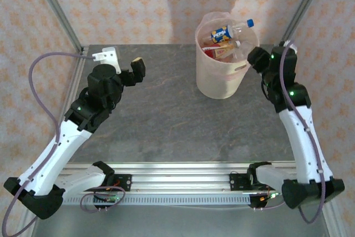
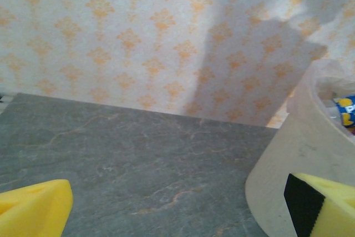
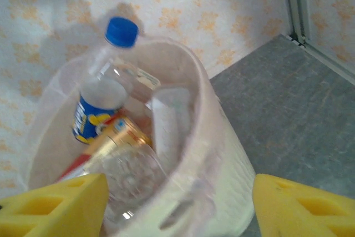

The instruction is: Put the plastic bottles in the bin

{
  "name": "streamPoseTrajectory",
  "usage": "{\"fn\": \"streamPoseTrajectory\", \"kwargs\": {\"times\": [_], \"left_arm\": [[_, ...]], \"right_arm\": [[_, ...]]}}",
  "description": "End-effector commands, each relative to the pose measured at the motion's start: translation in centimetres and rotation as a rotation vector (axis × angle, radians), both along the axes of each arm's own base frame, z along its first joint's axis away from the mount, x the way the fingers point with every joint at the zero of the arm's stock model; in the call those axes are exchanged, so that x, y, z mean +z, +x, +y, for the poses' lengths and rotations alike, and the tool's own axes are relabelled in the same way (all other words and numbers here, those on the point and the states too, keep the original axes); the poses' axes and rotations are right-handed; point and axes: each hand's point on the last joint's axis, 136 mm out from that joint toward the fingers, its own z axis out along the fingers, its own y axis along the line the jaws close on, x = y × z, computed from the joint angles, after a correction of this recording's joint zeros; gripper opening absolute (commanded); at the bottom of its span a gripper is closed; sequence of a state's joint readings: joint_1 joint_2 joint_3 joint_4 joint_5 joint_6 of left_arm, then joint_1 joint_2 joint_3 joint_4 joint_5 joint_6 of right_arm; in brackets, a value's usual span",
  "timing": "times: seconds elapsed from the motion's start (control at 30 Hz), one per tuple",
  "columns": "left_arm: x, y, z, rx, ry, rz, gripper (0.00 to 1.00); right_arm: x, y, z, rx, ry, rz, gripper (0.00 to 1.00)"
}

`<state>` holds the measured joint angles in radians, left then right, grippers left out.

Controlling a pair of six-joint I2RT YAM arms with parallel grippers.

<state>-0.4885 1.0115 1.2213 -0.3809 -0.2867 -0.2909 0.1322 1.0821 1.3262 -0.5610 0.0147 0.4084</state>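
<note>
Overhead: grey marbled table, orange-patterned wallpaper behind, bin far right.

White arms with black joints, purple cables, yellow claw fingers

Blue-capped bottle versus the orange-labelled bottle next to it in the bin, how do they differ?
Label: the blue-capped bottle wears blue and yellow, the orange-labelled bottle orange-gold. Height: the blue-capped bottle pokes its neck above the rim of the bin, while the orange-labelled bottle sits lower, below the rim. Both lie tilted in the bin.
</note>
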Motion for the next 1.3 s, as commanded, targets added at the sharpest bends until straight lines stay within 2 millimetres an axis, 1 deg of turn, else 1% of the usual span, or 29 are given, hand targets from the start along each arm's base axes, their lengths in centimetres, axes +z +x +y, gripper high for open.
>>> {"fn": "streamPoseTrajectory", "kwargs": {"times": [0.0, 0.03, 0.1, 0.13, 0.2, 0.33, 0.4, 0.57, 0.63, 0.77, 0.87, 0.97, 1.13, 1.27], "left_arm": [[-0.7, -0.6, 2.1, 0.092, 0.027, 0.012, 1.0], [-0.8, -0.7, 2.4, 0.105, 0.033, 0.012, 1.0], [-1.2, -0.9, 3.0, 0.132, 0.053, 0.016, 1.0], [-1.5, -0.9, 3.3, 0.146, 0.062, 0.019, 1.0], [-2.2, -1.0, 4.1, 0.185, 0.09, 0.029, 1.0], [-4.1, -1.5, 6.5, 0.316, 0.123, 0.056, 1.0], [-5.8, -1.7, 7.7, 0.382, 0.148, 0.067, 1.0], [-10.2, -2.5, 10.5, 0.512, 0.151, 0.06, 1.0], [-11.7, -2.9, 11.5, 0.555, 0.141, 0.034, 1.0], [-14.8, -3.1, 12.4, 0.572, 0.142, -0.019, 1.0], [-16.8, -3.1, 13.2, 0.587, 0.165, -0.001, 1.0], [-18.3, -2.8, 13.8, 0.59, 0.222, 0.029, 1.0], [-20.7, -2.0, 13.9, 0.555, 0.264, 0.049, 1.0], [-22.4, -1.2, 13.8, 0.514, 0.313, 0.072, 1.0]], "right_arm": [[-1.4, -1.7, -0.7, -0.028, -0.01, 0.005, 0.74], [-2.1, -2.1, -0.8, -0.031, -0.009, 0.013, 0.77], [-4.2, -3.1, -1.0, -0.04, -0.008, 0.046, 0.83], [-4.8, -3.4, -1.1, -0.041, -0.008, 0.052, 0.88], [-6.9, -4.3, -1.5, -0.064, -0.012, 0.082, 0.99], [-10.0, -5.9, -2.9, -0.126, -0.043, 0.123, 0.99], [-11.6, -6.5, -3.5, -0.151, -0.07, 0.13, 0.99], [-14.4, -6.9, -4.7, -0.191, -0.152, 0.093, 0.99], [-15.1, -6.9, -5.0, -0.197, -0.185, 0.057, 0.99], [-16.2, -6.7, -5.5, -0.201, -0.263, 0.003, 0.99], [-17.2, -6.4, -5.6, -0.198, -0.306, -0.016, 0.99], [-18.0, -6.1, -5.7, -0.196, -0.348, -0.046, 0.99], [-18.5, -5.7, -5.5, -0.167, -0.424, -0.127, 0.99], [-18.9, -5.3, -5.5, -0.163, -0.463, -0.118, 0.99]]}}
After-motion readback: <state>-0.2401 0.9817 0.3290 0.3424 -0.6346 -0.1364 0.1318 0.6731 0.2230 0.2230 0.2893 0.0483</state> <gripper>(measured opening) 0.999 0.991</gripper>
